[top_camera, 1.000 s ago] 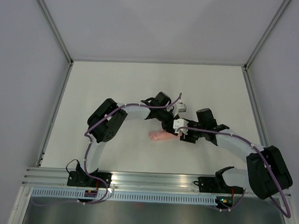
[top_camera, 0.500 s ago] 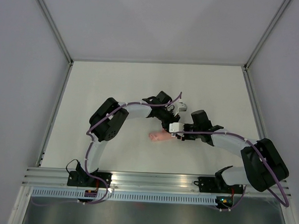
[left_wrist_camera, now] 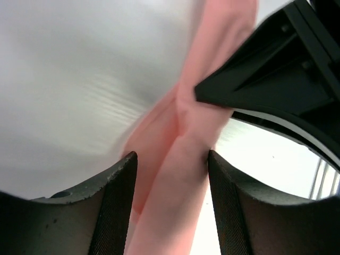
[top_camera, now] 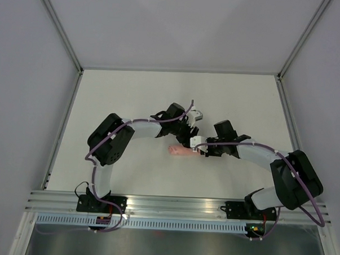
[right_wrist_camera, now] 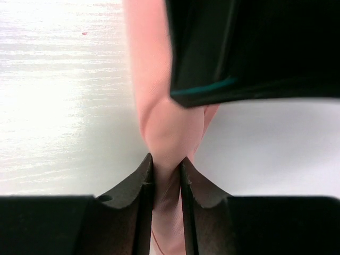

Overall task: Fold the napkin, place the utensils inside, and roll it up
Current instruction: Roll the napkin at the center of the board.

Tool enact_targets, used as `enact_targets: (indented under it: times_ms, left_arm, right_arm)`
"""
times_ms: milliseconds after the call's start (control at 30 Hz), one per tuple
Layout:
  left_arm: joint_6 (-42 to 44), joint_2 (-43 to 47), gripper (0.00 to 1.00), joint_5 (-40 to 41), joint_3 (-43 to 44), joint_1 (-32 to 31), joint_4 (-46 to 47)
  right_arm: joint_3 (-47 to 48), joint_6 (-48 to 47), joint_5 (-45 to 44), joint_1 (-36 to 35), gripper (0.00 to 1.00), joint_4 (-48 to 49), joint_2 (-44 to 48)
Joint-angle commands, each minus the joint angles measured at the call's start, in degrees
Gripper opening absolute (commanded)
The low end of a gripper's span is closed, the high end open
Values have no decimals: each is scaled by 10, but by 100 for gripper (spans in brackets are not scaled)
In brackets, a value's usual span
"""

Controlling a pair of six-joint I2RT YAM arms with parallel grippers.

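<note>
white tabletop w/ rolled pink napkin mid-way. right gripper pinches the napkin tight; left gripper is open, fingers either side of it.

"What's the pink thing in the middle of the counter?"

"The napkin. It's bunched into a short, narrow roll lying crosswise."

"Are both arms at it?"

"Both bend in toward it. The left gripper points at its right end from the far side, and the right gripper meets that same end from the right."

"Gripping it?"

"Can't tell from up here, the fingertips are too small and dark. Purple cables run along both arms."
</note>
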State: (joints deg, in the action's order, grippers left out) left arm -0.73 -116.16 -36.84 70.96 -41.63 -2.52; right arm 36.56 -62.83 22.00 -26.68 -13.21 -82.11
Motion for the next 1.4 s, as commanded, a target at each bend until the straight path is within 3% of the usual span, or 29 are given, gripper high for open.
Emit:
enact_targets:
  times_ms: [0, 200, 367, 500, 800, 1133, 1367]
  left_arm:
    - [-59, 73, 61, 110, -52, 18, 108]
    - [-143, 179, 64, 223, -201, 44, 334]
    - [-141, 261, 65, 300, -281, 37, 434]
    - [-139, 312, 64, 410, -380, 28, 557]
    - [106, 350, 67, 527, -407, -92, 563]
    - [329, 263, 75, 514, -376, -207, 502]
    - [408, 167, 79, 499, -328, -240, 496]
  right_arm:
    - [26, -6, 1, 1, 14, -90, -25]
    - [87, -21, 23, 8, 12, -169, -74]
    - [169, -44, 63, 28, 9, -268, -145]
    - [244, -55, 93, 45, 10, -345, -211]
    - [370, -82, 121, 76, 11, -460, -337]
    - [461, -97, 139, 97, 10, -537, -426]
    - [493, -92, 141, 101, 10, -560, -455]
